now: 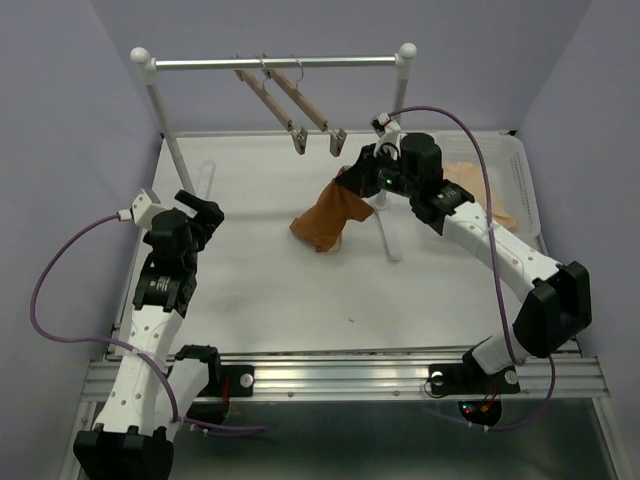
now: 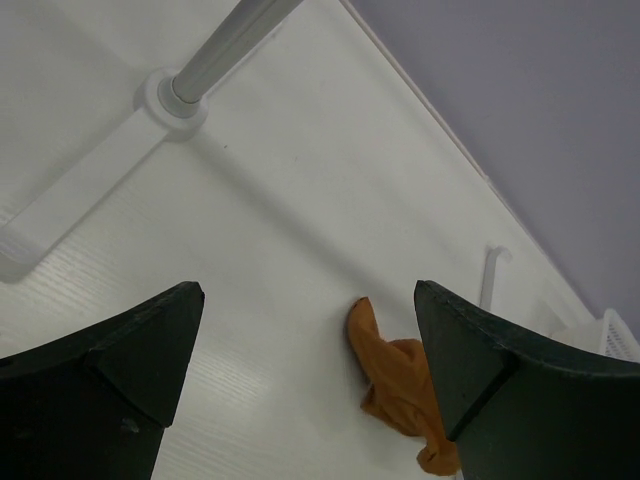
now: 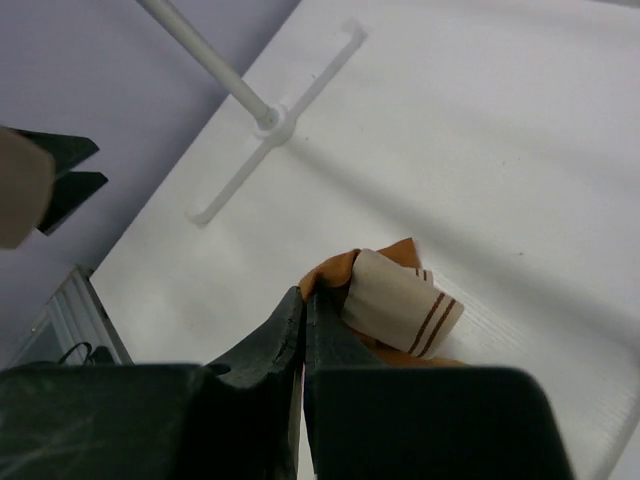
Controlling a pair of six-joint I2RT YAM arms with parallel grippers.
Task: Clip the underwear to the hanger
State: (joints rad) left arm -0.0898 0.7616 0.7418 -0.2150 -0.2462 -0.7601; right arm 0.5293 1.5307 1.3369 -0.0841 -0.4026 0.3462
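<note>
Hanging from the right gripper (image 1: 352, 183), which is pinched shut on its upper corner, the flat rust-brown cloth underwear (image 1: 325, 222) droops just right of centre in the overhead view; its lower folds seem to rest on the white counter (image 1: 260, 290). At the bottom of the right wrist view the dark fingers (image 3: 285, 335) meet, with orange cloth and the pale tan striped waistband (image 3: 400, 300) bunched just beyond their tips. The slim light-wood hanger (image 1: 305, 100) with metal clips hangs beside its twin (image 1: 268, 98) from the long steel rail (image 1: 200, 64) at upper centre; the near clips sit above and left of the right gripper, apart from the cloth. The left gripper (image 1: 205, 212) stands at left centre, jaws spread wide with nothing between them, well apart from the underwear; its own view shows the garment (image 2: 395, 385) at lower right, near the right finger (image 2: 470, 340).
</note>
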